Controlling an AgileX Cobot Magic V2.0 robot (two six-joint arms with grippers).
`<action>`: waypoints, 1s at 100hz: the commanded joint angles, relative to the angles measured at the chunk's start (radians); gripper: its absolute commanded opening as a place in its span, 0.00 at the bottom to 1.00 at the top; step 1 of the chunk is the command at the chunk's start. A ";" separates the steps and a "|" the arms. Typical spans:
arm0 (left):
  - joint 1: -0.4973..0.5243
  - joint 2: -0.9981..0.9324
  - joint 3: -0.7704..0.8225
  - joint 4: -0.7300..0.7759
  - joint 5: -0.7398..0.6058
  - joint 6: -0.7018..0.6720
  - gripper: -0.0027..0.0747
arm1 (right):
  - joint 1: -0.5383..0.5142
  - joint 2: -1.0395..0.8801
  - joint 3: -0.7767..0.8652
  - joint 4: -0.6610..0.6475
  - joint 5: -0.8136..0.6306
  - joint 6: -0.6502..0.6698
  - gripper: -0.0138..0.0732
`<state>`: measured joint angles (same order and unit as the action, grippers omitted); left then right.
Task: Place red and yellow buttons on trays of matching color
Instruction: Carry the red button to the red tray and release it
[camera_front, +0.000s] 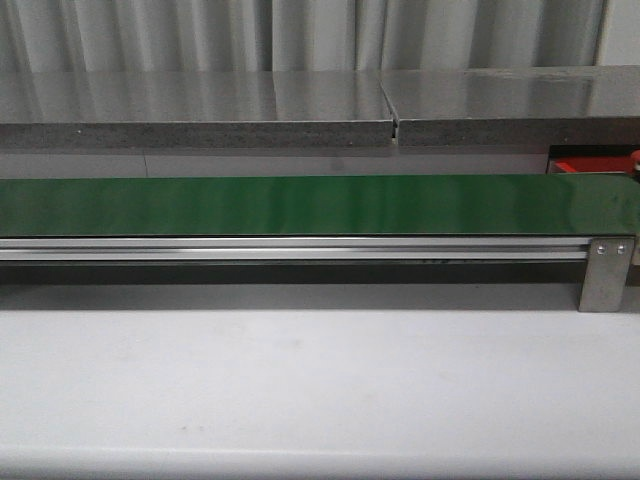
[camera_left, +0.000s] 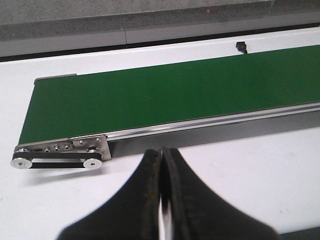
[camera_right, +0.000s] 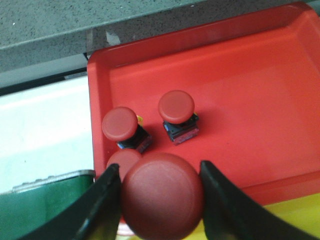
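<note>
In the right wrist view my right gripper (camera_right: 159, 169) is shut on a red button (camera_right: 162, 195), held above the near edge of the red tray (camera_right: 250, 75). Two red buttons (camera_right: 120, 124) (camera_right: 176, 106) stand upright in that tray. A third red button (camera_right: 122, 160) is partly hidden behind the held one. A strip of the yellow tray (camera_right: 292, 220) shows just below the red one. No yellow button is in view. In the left wrist view my left gripper (camera_left: 161, 152) is shut and empty over the white table, near the belt's end.
The green conveyor belt (camera_front: 300, 205) runs across the front view with a metal rail and end bracket (camera_front: 605, 272). A corner of the red tray (camera_front: 590, 165) shows behind its right end. A grey ledge (camera_front: 300, 105) lies behind, and the white table (camera_front: 320, 390) in front.
</note>
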<state>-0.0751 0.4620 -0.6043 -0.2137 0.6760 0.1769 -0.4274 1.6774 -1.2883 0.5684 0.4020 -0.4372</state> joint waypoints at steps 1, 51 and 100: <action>-0.006 0.004 -0.026 -0.016 -0.066 -0.003 0.01 | -0.006 -0.020 -0.024 0.067 -0.093 -0.002 0.33; -0.006 0.004 -0.026 -0.016 -0.066 -0.003 0.01 | -0.005 0.131 -0.032 0.152 -0.200 -0.002 0.33; -0.006 0.004 -0.026 -0.016 -0.066 -0.003 0.01 | -0.002 0.242 -0.056 0.212 -0.252 -0.002 0.33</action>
<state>-0.0751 0.4620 -0.6043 -0.2137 0.6760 0.1769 -0.4274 1.9641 -1.3107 0.7452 0.2091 -0.4365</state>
